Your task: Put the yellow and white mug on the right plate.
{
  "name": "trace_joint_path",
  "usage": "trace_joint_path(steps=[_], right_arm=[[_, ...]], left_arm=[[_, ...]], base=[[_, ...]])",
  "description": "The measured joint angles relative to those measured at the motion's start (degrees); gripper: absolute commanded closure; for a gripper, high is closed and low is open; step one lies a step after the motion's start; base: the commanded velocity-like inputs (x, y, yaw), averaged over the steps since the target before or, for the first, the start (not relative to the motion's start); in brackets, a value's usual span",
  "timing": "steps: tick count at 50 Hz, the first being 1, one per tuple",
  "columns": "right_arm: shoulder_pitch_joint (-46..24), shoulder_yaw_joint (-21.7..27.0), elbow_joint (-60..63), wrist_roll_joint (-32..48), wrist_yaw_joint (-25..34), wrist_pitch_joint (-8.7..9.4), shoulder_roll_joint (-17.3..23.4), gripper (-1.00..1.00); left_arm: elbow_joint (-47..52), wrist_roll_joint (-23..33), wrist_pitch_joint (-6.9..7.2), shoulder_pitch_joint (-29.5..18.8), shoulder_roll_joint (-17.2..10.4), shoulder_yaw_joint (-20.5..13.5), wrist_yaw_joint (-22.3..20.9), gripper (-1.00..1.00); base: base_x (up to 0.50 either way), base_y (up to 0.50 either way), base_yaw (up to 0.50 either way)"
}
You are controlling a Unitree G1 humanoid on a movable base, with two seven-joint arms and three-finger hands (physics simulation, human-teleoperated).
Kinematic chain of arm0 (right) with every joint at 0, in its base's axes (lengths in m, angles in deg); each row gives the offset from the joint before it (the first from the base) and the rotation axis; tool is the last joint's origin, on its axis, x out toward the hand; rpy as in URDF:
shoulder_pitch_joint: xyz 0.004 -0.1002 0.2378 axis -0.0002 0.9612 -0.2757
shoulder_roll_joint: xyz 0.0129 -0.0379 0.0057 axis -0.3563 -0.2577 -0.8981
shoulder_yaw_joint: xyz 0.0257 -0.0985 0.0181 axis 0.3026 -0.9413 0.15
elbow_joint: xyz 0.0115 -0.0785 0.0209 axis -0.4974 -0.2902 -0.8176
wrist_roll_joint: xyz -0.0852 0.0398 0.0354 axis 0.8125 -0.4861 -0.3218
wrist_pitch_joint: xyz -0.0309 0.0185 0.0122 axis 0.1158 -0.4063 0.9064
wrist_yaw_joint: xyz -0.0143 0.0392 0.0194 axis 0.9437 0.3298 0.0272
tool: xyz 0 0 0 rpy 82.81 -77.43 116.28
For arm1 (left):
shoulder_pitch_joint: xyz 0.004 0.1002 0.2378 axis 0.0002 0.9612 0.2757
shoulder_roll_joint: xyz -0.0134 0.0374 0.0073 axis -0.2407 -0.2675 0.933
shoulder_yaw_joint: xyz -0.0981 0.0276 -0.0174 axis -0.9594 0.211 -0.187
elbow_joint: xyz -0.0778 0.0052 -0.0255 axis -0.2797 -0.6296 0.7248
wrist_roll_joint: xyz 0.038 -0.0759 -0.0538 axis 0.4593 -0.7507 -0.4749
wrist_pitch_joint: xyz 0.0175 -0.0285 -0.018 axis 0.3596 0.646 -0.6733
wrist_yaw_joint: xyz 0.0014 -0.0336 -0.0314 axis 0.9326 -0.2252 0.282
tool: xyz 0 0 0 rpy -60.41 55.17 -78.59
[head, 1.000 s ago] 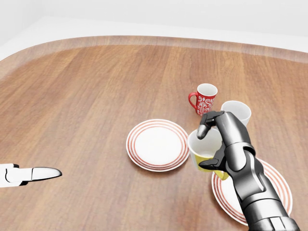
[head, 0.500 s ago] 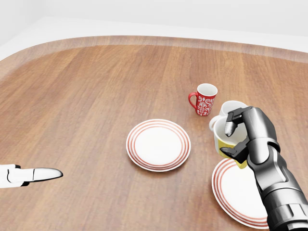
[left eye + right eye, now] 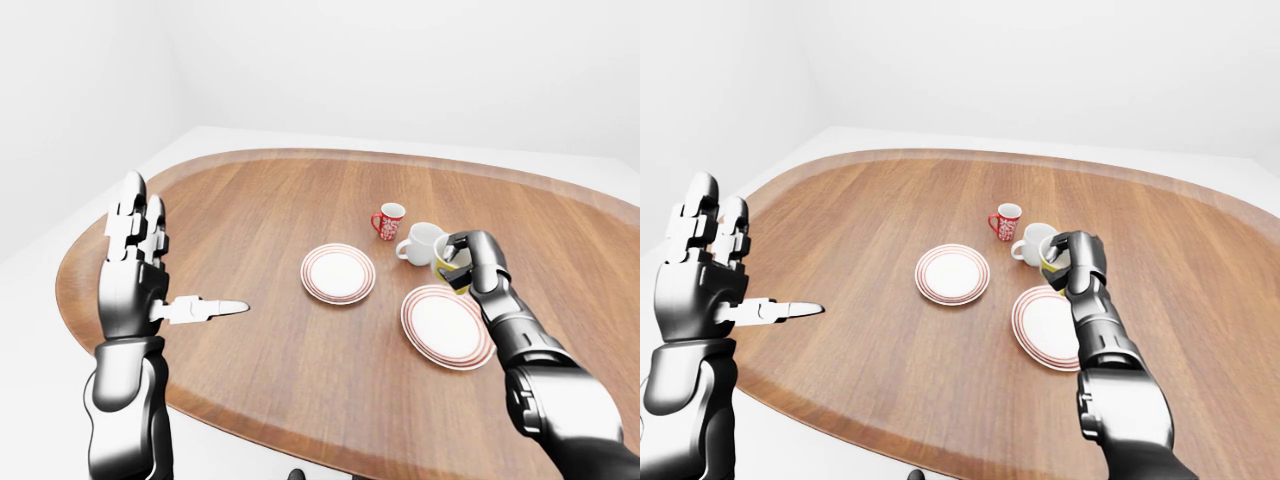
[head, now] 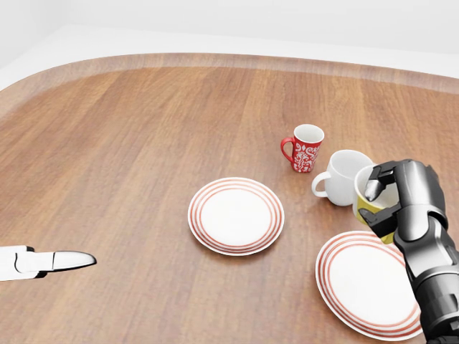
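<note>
Two arms, glossy dark grey metal, segmented cylindrical forearms with ribbed wrist joints. Right hand: dark grey, blocky jointed fingers. Left hand: grey palm, lighter silver-white fingers and tapered thumb.

Count on the wooden table: three mugs, namely one red patterned mug, one plain white mug and one yellow and white mug, the last largely covered by the fingers around it, so its colours are only partly confirmed. Two plates, both white with red rings: a left plate and a right plate. Two robot hands in view, one left hand and one right hand
</note>
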Motion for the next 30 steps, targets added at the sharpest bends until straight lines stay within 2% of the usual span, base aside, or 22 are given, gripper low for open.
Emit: trace_joint_path(steps=[13, 30], right_arm=[[-1.37, 0.43, -3.92, -1.11, -2.12, 0.00, 1.41, 1.00], [-3.24, 1.04, -7.99, -2.69, -4.10, 0.00, 0.94, 1.00]], left_arm=[[-0.29, 0.16, 0.00, 0.00, 0.03, 0.20, 0.02, -1.00], [-0.30, 0.26, 0.00, 0.09, 0.09, 0.26, -0.05, -1.00]], base=[[0.00, 0.00, 0.00], [0.00, 0.00, 0.00]])
